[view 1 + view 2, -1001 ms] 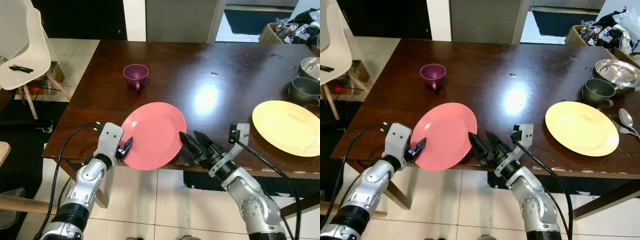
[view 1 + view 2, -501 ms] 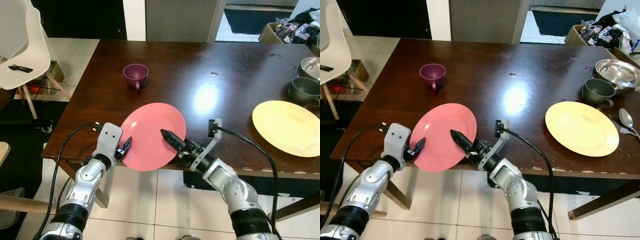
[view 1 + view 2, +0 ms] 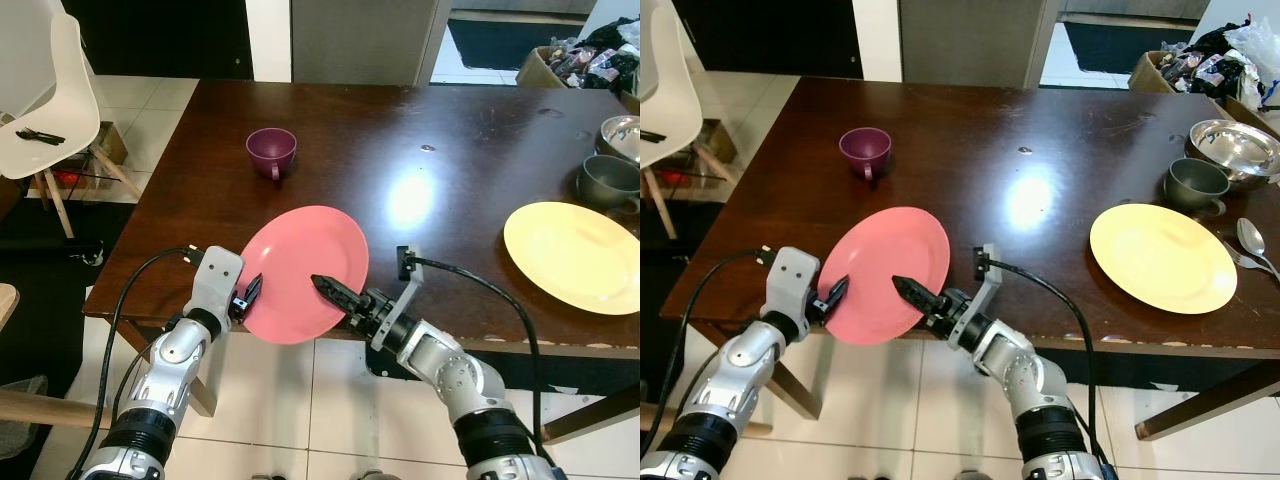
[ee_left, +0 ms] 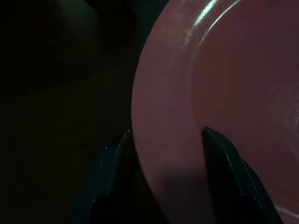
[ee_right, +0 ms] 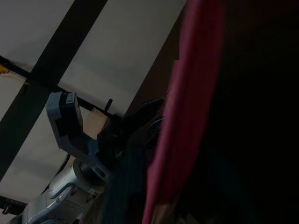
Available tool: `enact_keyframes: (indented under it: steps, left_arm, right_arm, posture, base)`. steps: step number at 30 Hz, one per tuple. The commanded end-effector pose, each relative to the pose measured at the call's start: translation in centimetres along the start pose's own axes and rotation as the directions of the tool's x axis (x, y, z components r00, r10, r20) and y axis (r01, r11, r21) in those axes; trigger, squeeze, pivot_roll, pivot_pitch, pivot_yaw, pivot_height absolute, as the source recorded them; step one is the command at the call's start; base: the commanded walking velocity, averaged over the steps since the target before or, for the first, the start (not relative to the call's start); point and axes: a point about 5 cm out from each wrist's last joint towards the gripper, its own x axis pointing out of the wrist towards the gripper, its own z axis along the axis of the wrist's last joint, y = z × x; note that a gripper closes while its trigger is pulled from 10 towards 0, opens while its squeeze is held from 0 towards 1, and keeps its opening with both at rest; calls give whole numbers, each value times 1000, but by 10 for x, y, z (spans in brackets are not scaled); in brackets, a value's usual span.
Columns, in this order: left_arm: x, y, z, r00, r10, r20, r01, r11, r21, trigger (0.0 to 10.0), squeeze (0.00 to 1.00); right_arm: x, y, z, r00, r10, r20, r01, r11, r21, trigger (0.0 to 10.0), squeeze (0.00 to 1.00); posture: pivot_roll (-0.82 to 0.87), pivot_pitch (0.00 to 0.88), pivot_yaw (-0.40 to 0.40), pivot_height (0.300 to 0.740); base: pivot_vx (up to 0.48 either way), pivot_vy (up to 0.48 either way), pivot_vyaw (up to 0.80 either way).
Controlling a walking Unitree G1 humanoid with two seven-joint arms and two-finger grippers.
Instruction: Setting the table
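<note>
Dark wooden surface [image 3: 420, 130] has the pink plate [image 3: 300, 270] held tilted over its 6 o'clock edge; left end effector [image 3: 248, 296] clamps the rim, right end effector [image 3: 332, 290] has one finger above the plate, one beneath. Letting go could slide it off.

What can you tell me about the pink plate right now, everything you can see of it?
The pink plate is round, plain and smooth, plastic by the look, with a shallow rim. It is held tilted over the near edge of the dark wooden table, its near part overhanging the edge. The left gripper grips its left rim, one finger above and one below. The right gripper reaches onto its near right part, one finger above and one below.
</note>
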Motion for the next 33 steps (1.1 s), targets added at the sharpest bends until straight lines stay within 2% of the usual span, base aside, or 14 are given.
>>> enact_keyframes:
  steps: [1,12,14,16,17,18,19,21,25,27,29,30,31,33]
  left_arm:
    - [-15,-4,-39,983,-16,-182,14,1000,-7,10000,0]
    - [-12,-2,-34,987,-4,-163,2,1000,-16,10000,0]
    - [-9,1,-25,993,-1,-122,-4,999,-43,10000,0]
    - [-4,5,1,1000,-16,-20,12,986,-166,10000,0]
    - [-4,5,1,1000,-16,-20,12,986,-166,10000,0]
    - [-4,6,14,998,-47,31,53,972,-230,10000,0]
    - [-7,7,26,992,-100,78,118,953,-279,10000,0]
    - [-10,7,33,984,-142,111,170,940,-297,10000,0]
    - [-37,17,57,946,-255,199,307,902,-304,10000,0]
    - [-47,25,65,940,-256,225,317,898,-305,10000,0]
    - [-50,27,68,942,-247,229,310,901,-303,10000,0]
    - [-52,30,69,946,-232,226,293,910,-292,10000,0]
    - [-55,36,67,965,-167,203,217,942,-256,10000,0]
    - [-55,36,67,965,-167,203,217,942,-256,10000,0]
  right_arm:
    - [0,1,2,1000,28,15,-28,1000,1,0,0]
    - [0,-1,7,997,11,82,-12,1000,9,0,0]
    - [-1,-2,8,996,4,94,-5,1000,9,0,0]
    - [-3,-3,10,992,-11,126,10,1000,6,0,0]
    - [-3,-3,10,992,-11,126,10,1000,6,0,0]
    - [-4,-4,12,989,-22,146,22,1000,6,0,0]
    - [-6,-5,14,985,-33,169,32,999,6,0,0]
    - [-8,-5,16,981,-42,189,41,999,6,0,0]
    - [-17,-7,28,957,-74,280,80,997,-9,0,0]
    - [-23,-8,34,945,-89,316,103,994,-29,0,0]
    - [-26,-7,37,939,-93,330,112,993,-39,0,0]
    - [-29,-6,41,932,-96,349,122,991,-56,0,0]
    - [-33,2,51,923,-71,379,122,986,-111,0,0]
    - [-33,2,51,923,-71,379,122,986,-111,0,0]
  posture:
    - [-86,49,59,740]
    - [-90,42,61,740]
    - [-91,40,60,740]
    - [-92,40,63,740]
    - [-92,40,63,740]
    - [-92,40,63,740]
    - [-92,40,63,740]
    - [-92,40,63,740]
    - [-83,37,71,740]
    - [-77,38,70,740]
    - [-77,38,70,740]
    - [-74,37,70,740]
    - [-74,39,70,740]
    - [-74,39,70,740]
  base:
    - [0,0,0]
    - [0,0,0]
    - [0,0,0]
    - [0,0,0]
    - [0,0,0]
    - [0,0,0]
    - [0,0,0]
    - [0,0,0]
    - [0,0,0]
    - [0,0,0]
    - [0,0,0]
    - [0,0,0]
    - [0,0,0]
    - [0,0,0]
